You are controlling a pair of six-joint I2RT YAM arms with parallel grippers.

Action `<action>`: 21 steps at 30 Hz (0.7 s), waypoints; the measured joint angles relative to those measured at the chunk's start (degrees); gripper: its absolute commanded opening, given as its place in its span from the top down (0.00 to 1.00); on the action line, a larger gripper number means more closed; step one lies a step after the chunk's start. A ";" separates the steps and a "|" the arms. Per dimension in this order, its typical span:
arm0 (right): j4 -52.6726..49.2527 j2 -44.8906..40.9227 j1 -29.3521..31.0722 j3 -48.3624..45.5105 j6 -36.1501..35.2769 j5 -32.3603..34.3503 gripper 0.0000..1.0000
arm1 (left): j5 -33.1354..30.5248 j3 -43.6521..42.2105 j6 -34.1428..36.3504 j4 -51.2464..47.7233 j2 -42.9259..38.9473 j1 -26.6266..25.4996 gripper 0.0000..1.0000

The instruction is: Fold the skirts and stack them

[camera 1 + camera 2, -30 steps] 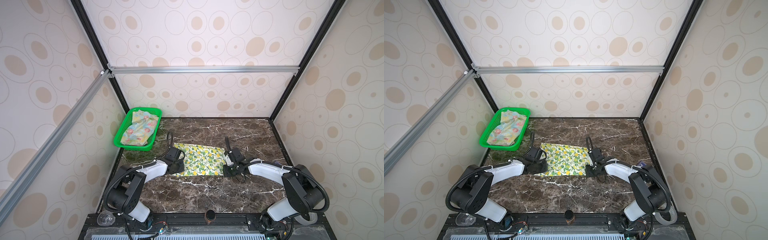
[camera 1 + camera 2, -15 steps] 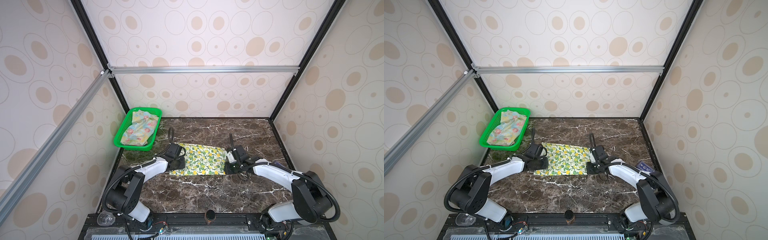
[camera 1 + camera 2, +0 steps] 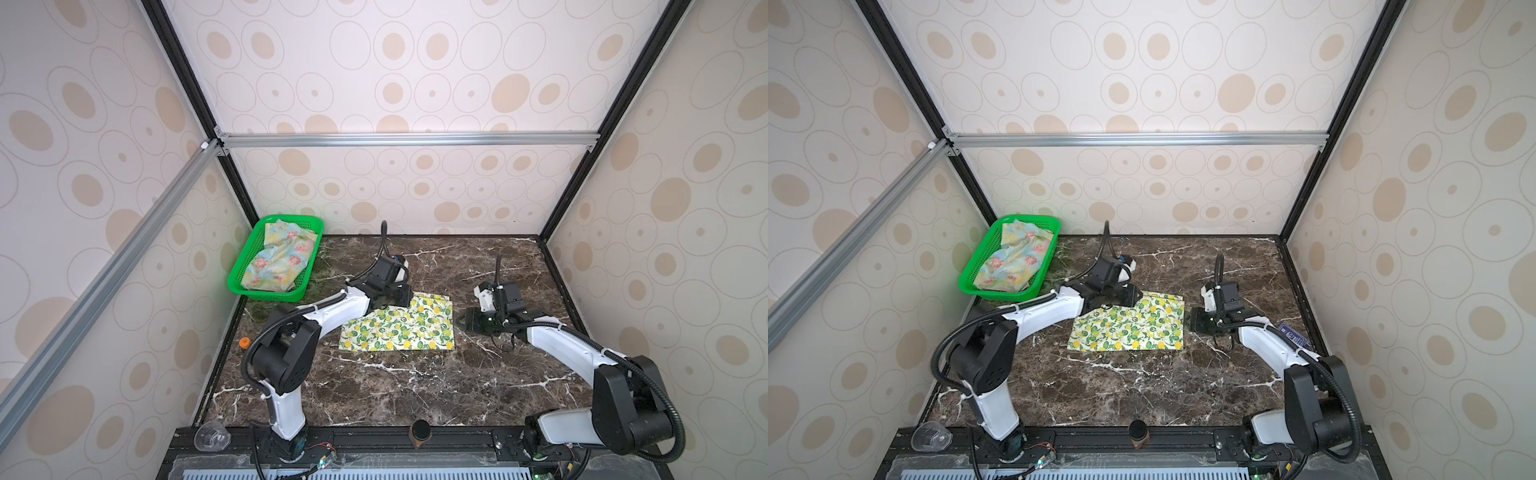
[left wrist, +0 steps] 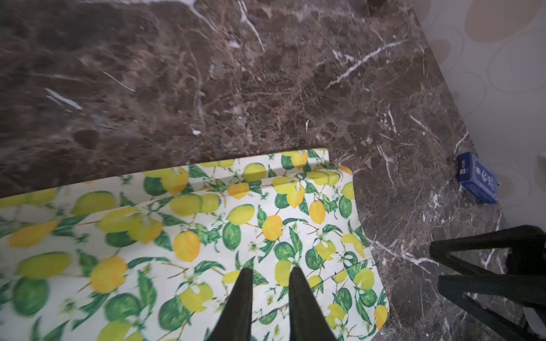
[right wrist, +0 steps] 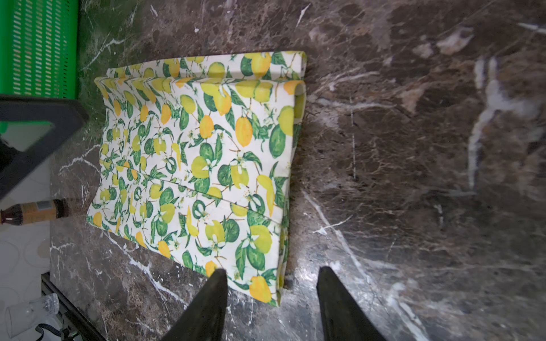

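My right gripper (image 3: 460, 322) hangs wide open, empty, just beside the folded cream lemon-print cloth skirt (image 3: 399, 328) on the dark marble table (image 3: 374, 395) in a top view; the pastel floral cloth skirt (image 3: 278, 262) sits in the green plastic mesh basket (image 3: 266, 294). Left wrist view: left gripper (image 4: 270, 270) barely apart over the lemon print, nothing visibly pinched. Right wrist view: the edges don't line up, so imo a dragging finger could pull the fold open.

The lemon skirt (image 4: 206, 230) beneath the left gripper (image 4: 270, 270) is thin matt cloth, smooth and lightly creased. The tabletop (image 4: 266, 88) beyond its matt black fingers (image 4: 239, 301) is polished, glossy brown marble-look stone.
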 measured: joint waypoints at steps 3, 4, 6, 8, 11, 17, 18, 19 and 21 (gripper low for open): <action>1.92 2.03 -1.05 -0.13 0.48 -1.49 0.48 | 1.31 2.08 -0.02 0.17 4.15 -2.29 0.78; 2.73 2.99 -1.29 -0.13 0.61 -1.97 0.48 | 1.95 2.36 -0.11 0.57 5.11 -2.75 0.78; 4.02 4.72 -1.44 -0.15 0.92 -2.75 0.49 | 3.48 2.82 -0.61 1.11 6.62 -3.54 0.78; 5.44 6.45 -1.60 -0.15 1.22 -3.65 0.50 | 4.85 3.26 -1.03 1.86 8.00 -3.98 0.78; 7.26 8.44 -1.64 -0.15 1.62 -4.81 0.51 | 6.10 4.33 -1.36 2.40 9.97 -4.46 0.78; 9.66 12.09 -1.64 -0.17 2.08 -6.86 0.55 | 7.30 4.72 -2.05 2.64 11.93 -5.11 0.79; 10.19 12.57 -1.64 -0.33 2.23 -7.13 0.56 | 7.45 4.72 -2.19 2.67 12.17 -5.27 0.79; 10.64 12.96 -1.64 -0.57 2.34 -7.50 0.56 | 7.58 4.72 -2.25 2.64 12.37 -5.40 0.79; 11.82 13.51 -1.64 -1.40 2.75 -8.22 0.56 | 7.63 4.72 -2.27 2.64 12.70 -5.62 0.79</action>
